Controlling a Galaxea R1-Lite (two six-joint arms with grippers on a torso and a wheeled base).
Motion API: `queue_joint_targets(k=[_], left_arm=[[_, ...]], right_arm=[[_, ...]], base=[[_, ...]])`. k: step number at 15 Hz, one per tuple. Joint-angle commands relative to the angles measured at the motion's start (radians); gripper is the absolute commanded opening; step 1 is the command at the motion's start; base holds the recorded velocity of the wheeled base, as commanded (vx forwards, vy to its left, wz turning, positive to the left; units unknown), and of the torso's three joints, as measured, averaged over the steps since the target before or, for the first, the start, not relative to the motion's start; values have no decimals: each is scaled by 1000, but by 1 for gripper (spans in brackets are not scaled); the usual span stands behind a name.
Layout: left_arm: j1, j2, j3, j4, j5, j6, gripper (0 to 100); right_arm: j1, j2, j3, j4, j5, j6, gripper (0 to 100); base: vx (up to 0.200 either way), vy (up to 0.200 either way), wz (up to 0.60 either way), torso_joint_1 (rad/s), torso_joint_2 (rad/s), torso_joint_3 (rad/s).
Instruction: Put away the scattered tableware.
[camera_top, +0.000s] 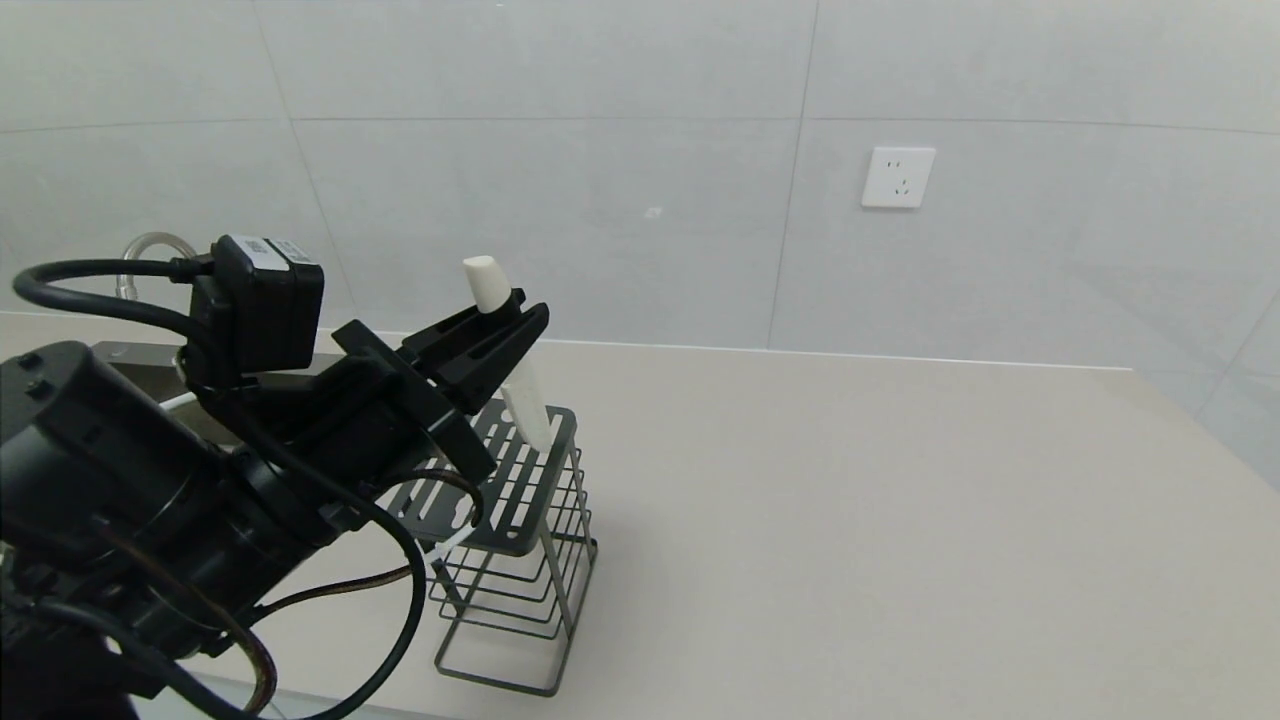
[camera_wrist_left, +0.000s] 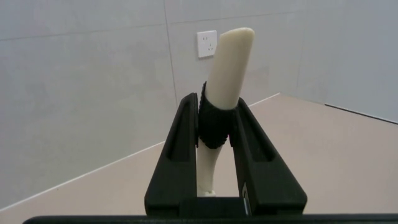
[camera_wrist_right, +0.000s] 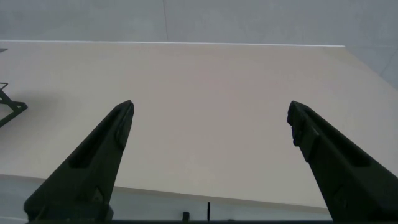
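Here, countertop, tiled wall, rack, clamped utensil

Countertop: beige, matte and flat, running from the near edge to the back wall.
Wall: large pale grey tiles with thin joints, meeting the countertop along a straight seam.
Wall socket: white, square faceplate, mounted on the wall well above the countertop, right of centre.
Curved tube: pale, arched, at the far left against the wall and partly hidden.
Grey metal surface: just below the tube; kind cannot be told.
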Motion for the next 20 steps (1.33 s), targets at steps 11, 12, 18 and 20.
queue_joint_targets(k=[11, 12, 18, 20], left_arm=[[-9, -41, -48, 3, -6, 41, 0], [-10, -44, -46, 3, -6, 41, 0], [-38, -46, -42, 26, 2, 47, 0], [-39, -44, -38, 28, 2, 63, 0]], right_arm=[[0, 1, 0, 0, 0, 0, 100], [0, 1, 0, 0, 0, 0, 100], [0, 1, 0, 0, 0, 0, 100], [0, 1, 0, 0, 0, 0, 100]], base=[[0, 0, 0, 0, 0, 0], [0, 0, 0, 0, 0, 0], [0, 0, 0, 0, 0, 0], [0, 0, 0, 0, 0, 0]])
